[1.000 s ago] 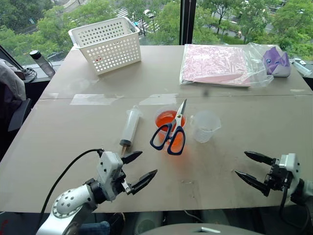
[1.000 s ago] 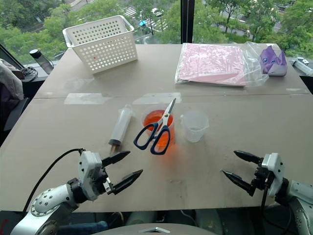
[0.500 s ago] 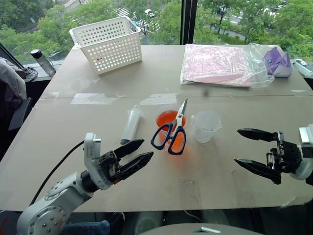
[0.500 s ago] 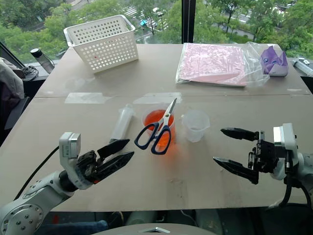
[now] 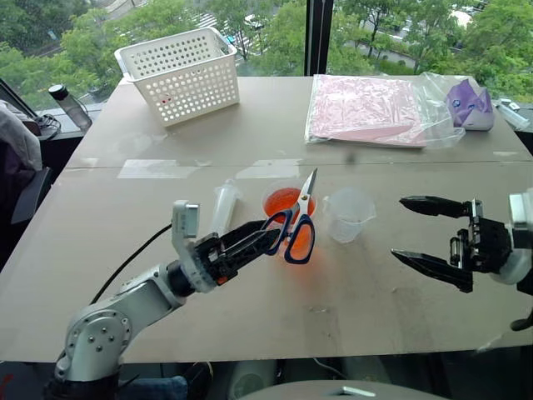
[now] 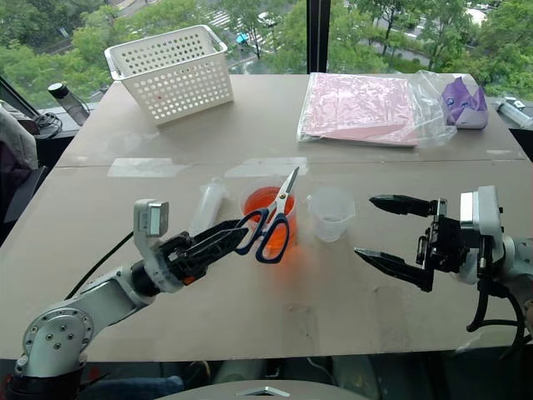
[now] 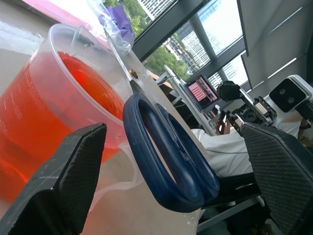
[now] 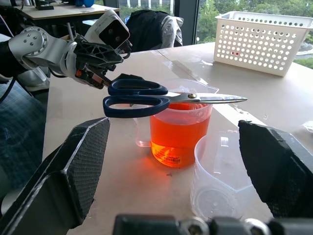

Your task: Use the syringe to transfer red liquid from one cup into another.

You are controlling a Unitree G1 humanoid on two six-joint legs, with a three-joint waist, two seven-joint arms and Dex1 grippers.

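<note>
The syringe (image 5: 223, 210) lies untouched left of the handled cup (image 6: 268, 218) — blue-handled scissors (image 5: 291, 227) rest across its rim, blocking it. The left gripper (image 5: 260, 237), jaws apart, reaches their handles, likely to clear them; the right gripper (image 5: 426, 235) hovers open beside the frosted beaker (image 5: 348, 214).

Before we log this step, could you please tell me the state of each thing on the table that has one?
Handled cup: upright, holding red liquid.
Scissors: closed, lying across the handled cup's rim.
Beaker: upright, empty.
Syringe: lying flat on the table.
Left tool: open, at the scissor handles.
Right tool: open, holding nothing.
</note>
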